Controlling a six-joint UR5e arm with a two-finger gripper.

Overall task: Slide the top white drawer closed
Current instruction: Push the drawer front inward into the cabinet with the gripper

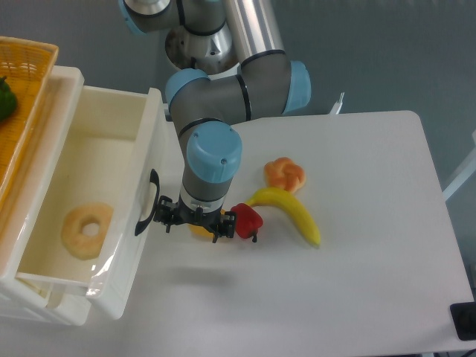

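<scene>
Beneath my hand lies a white table (357,282) with a smooth matte top and rounded corners, stretching well off to the right of where I hover. Light falls evenly from above, leaving a soft blurred shadow on the tabletop just below my hand. Beyond the table's far edge, above and to the right of me, everything is a plain blue-grey surface (401,52); I cannot tell whether it is wall or floor. At the far right edge a pale slanted strut (460,178) shows beside the table, and a small dark object (464,320) sits at the lower right corner, too cropped to identify.
</scene>
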